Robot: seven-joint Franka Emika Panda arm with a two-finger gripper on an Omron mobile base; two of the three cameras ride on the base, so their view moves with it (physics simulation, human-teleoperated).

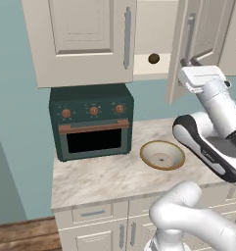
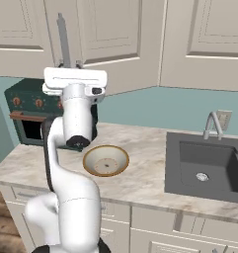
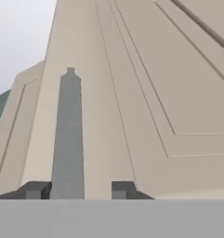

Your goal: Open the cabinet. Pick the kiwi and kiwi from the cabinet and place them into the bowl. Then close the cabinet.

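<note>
The cabinet [image 1: 85, 44] is seen with its right door [image 1: 188, 49] swung partly open and its left door shut. On the exposed shelf, one kiwi [image 1: 153, 59] is visible, sitting near the shelf's front edge just right of the closed door; a second kiwi cannot be made out. The gripper [image 3: 76, 190] is positioned at the lower end of the open door's grey bar handle [image 3: 67, 135], with one dark fingertip [image 3: 35, 189] at the bar's left side and the other well off to its right. The fingers are seen parted around the bar (whether they actually press it cannot be told), and the bar runs up the door panel away from the hand. In the right base view the hand is seen directly under that handle [image 2: 64, 39], wrist pointing up. The bowl [image 1: 162, 155] rests upright on the marble counter [image 1: 100, 176], just right of the dark green toaster oven [image 1: 92, 122] and below the open shelf; nothing is seen inside it. A dark sink [image 2: 209, 165] with a faucet [image 2: 213, 124] is set in the counter further right, well apart from the bowl.
</note>
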